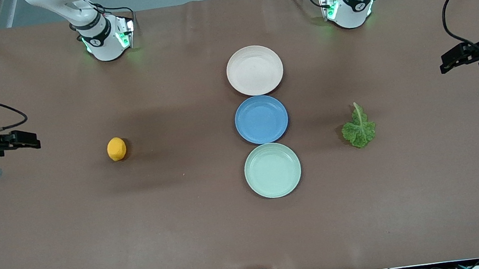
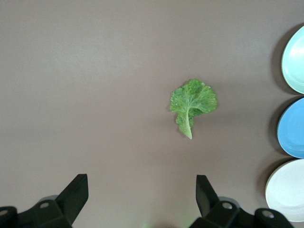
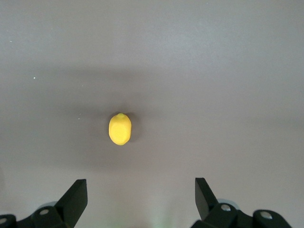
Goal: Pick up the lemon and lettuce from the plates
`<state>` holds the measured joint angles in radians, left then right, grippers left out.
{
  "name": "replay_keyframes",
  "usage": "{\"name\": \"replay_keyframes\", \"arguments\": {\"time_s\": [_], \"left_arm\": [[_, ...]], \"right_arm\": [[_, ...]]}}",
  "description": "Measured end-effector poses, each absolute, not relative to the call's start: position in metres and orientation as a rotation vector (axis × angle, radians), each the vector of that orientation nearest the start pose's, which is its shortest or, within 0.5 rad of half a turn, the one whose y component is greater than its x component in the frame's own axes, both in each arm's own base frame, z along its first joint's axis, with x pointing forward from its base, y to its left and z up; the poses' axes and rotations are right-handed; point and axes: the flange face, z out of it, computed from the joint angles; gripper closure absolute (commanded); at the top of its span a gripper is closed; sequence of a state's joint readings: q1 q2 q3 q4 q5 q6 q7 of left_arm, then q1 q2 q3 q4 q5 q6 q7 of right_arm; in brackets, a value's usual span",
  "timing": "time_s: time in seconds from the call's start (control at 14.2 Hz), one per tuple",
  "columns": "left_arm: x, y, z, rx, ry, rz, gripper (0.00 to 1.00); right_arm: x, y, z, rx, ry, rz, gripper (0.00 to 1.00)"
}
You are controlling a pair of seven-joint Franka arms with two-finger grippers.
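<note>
A: So, where are the lemon and lettuce?
B: On the bare desk: lemon at nine o'clock from the blue plate, lettuce at three. The cream plate and mint plate hold nothing.
A: And the tools?
B: Left tool and right tool both spread wide, holding nothing, at the desk's ends.

Bare table surrounds the lemon and the lettuce. The three plates seemingly touch in a row between them.
</note>
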<state>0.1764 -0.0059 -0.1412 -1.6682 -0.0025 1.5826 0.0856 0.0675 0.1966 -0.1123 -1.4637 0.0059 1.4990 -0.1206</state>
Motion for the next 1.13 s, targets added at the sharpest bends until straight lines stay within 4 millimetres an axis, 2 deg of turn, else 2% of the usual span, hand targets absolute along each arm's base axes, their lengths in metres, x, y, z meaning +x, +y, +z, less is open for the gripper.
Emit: {"name": "replay_keyframes", "arguments": {"time_s": [0.35, 0.71, 1.13], "left_arm": [[0.551, -0.001, 0.587, -3.142, 0.135, 0.113, 0.0], [0.551, 0.0, 0.59, -3.143, 0.134, 0.103, 0.0], [0.552, 0.001, 0.6, -3.143, 0.13, 0.071, 0.0]], "right_arm": [[0.574, -0.023, 0.588, -3.131, -0.083, 0.194, 0.0], [0.548, -0.026, 0.606, -3.125, -0.064, 0.16, 0.0], [0.521, -0.011, 0.619, -3.128, -0.05, 0.127, 0.0]]}}
